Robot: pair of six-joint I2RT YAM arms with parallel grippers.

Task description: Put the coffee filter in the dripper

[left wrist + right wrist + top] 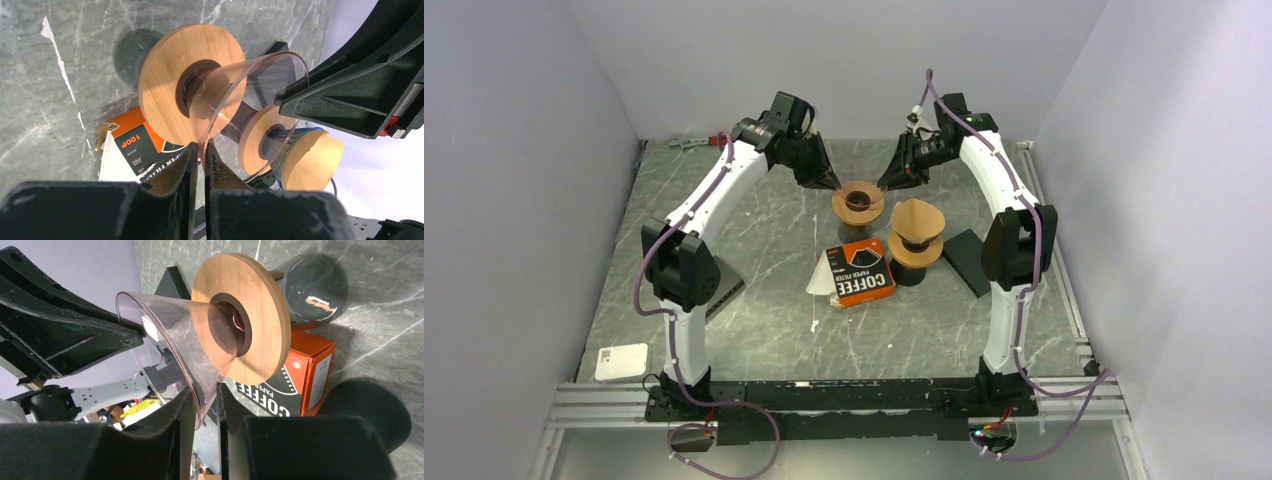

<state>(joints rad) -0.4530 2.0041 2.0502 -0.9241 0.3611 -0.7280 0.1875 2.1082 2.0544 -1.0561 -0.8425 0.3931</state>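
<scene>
Dripper (858, 202) on its dark cup, left gripper (200, 150) and right gripper (204, 392) each pinching its rim. Opposed hold likely keeps it level for loading.

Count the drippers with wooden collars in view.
2. One dripper is pinched by its clear rim between the left gripper and right gripper; the other dripper, holding a paper filter, stands just right of it. None seems hidden.

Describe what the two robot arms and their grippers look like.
Both the left arm and right arm have white tubular links joined by bulky black joint housings, with a purple cable looping along each. The left gripper and right gripper are black, with wedge-shaped tapering fingers.
</scene>
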